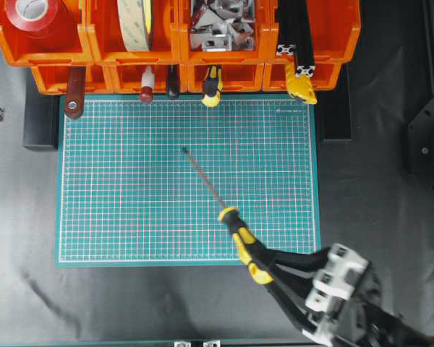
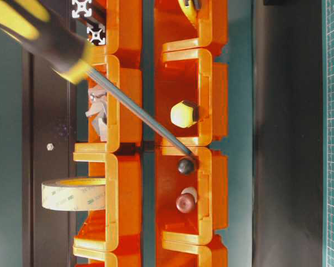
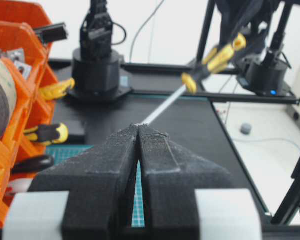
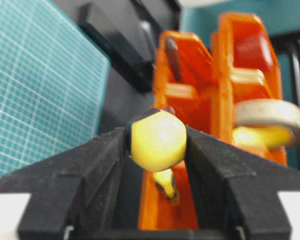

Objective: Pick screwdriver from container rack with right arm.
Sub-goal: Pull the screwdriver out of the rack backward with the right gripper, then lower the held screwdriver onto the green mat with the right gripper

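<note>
Yellow-and-black-handled long screwdriver (image 1: 242, 244) is clamped by the handle in the right hand (image 1: 275, 269), held above the green cutting mat (image 1: 130, 202), clear of the orange plastic container rack (image 1: 177, 50); slippage could be caused by the long unsupported shaft.

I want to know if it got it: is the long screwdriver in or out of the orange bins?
Out. The screwdriver hangs over the green mat, handle between the right arm's fingers.

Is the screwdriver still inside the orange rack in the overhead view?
No, the right gripper holds the screwdriver by its handle over the green mat, clear of the rack.
</note>
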Available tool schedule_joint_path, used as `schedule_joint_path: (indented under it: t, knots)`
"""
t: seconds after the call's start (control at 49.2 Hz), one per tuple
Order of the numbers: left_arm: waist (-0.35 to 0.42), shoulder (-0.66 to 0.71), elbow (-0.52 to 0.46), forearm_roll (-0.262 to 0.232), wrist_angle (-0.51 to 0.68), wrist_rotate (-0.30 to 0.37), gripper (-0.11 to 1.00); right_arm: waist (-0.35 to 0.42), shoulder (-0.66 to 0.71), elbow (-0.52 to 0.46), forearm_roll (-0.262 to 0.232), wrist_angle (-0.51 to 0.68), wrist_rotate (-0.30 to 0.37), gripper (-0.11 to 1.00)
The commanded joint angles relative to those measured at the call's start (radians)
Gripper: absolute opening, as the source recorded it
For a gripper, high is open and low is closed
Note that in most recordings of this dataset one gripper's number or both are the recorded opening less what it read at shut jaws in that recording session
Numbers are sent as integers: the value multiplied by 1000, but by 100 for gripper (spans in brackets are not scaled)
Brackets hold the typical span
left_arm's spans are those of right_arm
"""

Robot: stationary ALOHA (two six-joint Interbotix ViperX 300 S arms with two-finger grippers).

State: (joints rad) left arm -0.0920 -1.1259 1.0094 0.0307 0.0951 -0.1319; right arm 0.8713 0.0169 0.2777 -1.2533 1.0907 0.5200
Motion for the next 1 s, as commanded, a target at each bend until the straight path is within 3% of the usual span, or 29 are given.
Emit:
schedule_joint_path:
  t: [0.0,0.142,0.284,0.61,0.975]
  knots:
    - [-2,14,-31,3,-3,-3,0,-35,-49,48,-12,-110,-6,37]
    - [-2,20,-41,3,-3,-3,0,-101,-74,140,-26,-244,-9,37]
    - [-2,29,-55,3,-3,-3,0,-176,-69,206,-75,-370,-8,37]
    - [-2,67,-57,3,-9,-11,0,-360,21,209,-141,-557,5,37]
    - [-2,81,-60,3,-9,-23,0,-379,77,229,-126,-606,14,37]
